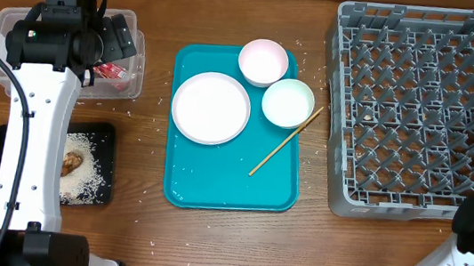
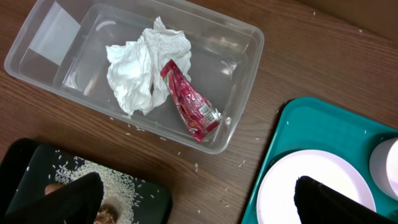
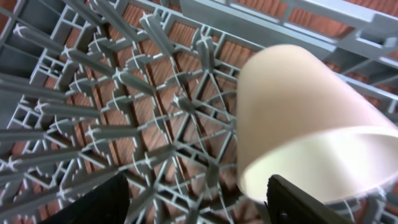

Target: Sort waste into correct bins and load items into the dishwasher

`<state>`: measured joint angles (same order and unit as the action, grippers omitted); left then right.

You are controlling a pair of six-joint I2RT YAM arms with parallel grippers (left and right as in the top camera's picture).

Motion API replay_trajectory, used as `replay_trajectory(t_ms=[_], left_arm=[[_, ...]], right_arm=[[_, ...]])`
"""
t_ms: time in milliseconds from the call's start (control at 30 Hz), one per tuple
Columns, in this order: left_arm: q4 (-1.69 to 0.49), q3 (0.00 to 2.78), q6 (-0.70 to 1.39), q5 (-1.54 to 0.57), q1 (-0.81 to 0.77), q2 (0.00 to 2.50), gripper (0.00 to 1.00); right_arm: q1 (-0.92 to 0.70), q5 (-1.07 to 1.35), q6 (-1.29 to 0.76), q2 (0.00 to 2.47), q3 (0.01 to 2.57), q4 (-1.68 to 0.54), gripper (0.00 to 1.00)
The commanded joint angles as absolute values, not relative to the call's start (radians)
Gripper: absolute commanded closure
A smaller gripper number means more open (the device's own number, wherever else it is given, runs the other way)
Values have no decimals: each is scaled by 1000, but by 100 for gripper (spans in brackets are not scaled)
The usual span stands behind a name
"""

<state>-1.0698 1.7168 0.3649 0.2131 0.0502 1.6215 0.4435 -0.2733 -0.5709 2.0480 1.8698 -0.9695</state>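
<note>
- the white cup [image 3: 298,112] is inside the grey dish rack [image 3: 124,93], tipped over the pegs. in the right wrist view its long axis runs from its base at upper centre to its open mouth at lower right.
- the cup lies ahead of the right gripper [image 3: 196,186] and off to the right-finger side, not centred in the gap. those fingers stand wide apart and clamp nothing. we cannot tell whether the cup rim touches the right finger.
- we judge that any correction of the cup falls to the right arm. closing on it would call for a shift toward the right-finger side first.
- the large white plate [image 1: 211,107], pink bowl [image 1: 263,62] and green bowl [image 1: 288,102] sit on the teal tray [image 1: 231,186], between the two arms.
- the left gripper [image 2: 198,183] hangs beside the clear tub [image 2: 242,37], fingers apart and empty. the plate edge shows at its right fingertip, so we judge the left arm nearer to the dishes.
- the tub holds the crumpled napkin [image 2: 140,71] and the red wrapper [image 2: 189,102], touching each other.
</note>
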Motion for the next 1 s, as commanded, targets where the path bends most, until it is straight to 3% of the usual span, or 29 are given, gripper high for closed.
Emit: replay_trajectory(t_ms=[0, 233, 600, 967], left_arm=[[-1069, 1731, 374, 210, 52, 1616, 0], [-1069, 1731, 374, 210, 52, 1617, 0], [-1069, 1731, 374, 210, 52, 1616, 0], [-1069, 1731, 374, 210, 52, 1617, 0]], right_arm=[[439, -303, -577, 2092, 1868, -942, 29], [439, -386, -567, 2105, 1868, -901, 37], [440, -385, -542, 2097, 1906, -948, 96], [440, -323, -542, 1929, 1980, -1047, 96]])
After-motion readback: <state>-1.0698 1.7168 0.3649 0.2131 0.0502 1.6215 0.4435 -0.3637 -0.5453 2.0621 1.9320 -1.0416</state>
